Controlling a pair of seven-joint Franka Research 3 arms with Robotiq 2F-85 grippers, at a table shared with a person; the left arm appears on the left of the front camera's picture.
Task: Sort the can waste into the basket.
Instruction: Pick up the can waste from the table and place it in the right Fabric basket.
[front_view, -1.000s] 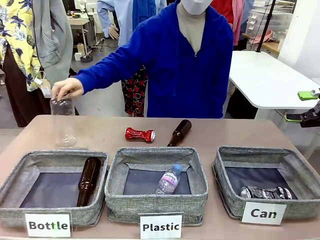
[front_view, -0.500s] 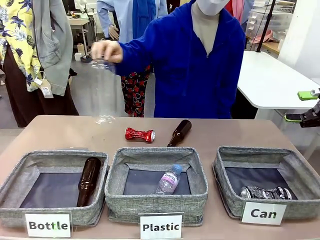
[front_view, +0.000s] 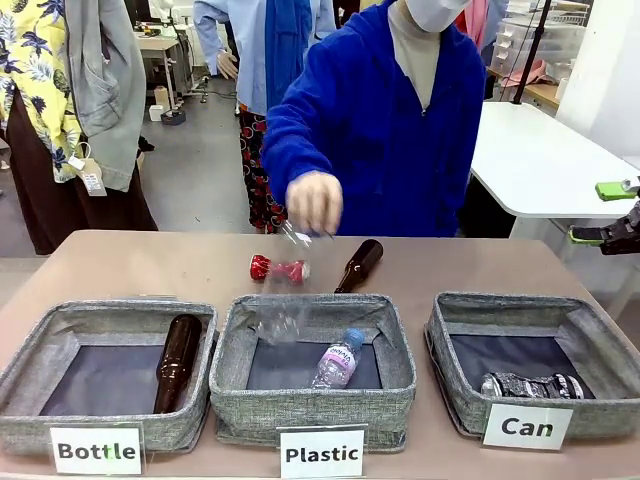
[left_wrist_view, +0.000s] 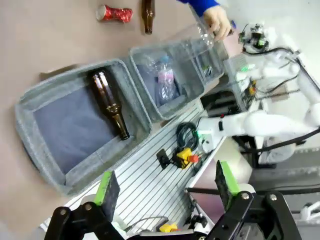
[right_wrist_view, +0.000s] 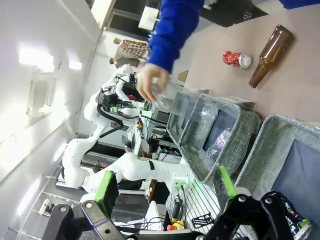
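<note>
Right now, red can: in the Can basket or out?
Out. The red can lies on its side on the table beyond the Plastic basket; the Can basket holds only the black-and-silver can.

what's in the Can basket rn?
One crushed black-and-silver can on the dark floor of the Can basket, near its front wall. That wall hides the floor strip just behind it. The red can lies outside.

Pale brown surface (front_view: 120, 262) in foreground, grey smooth floor (front_view: 200, 190) behind it. White table (front_view: 540, 150) stands at right, well apart from surface. White wall (front_view: 612, 70) at far right. Small light desk (front_view: 155, 45) far back left. White drawer units (front_view: 555, 40) back right. Even indoor light, no hard shadows.
</note>
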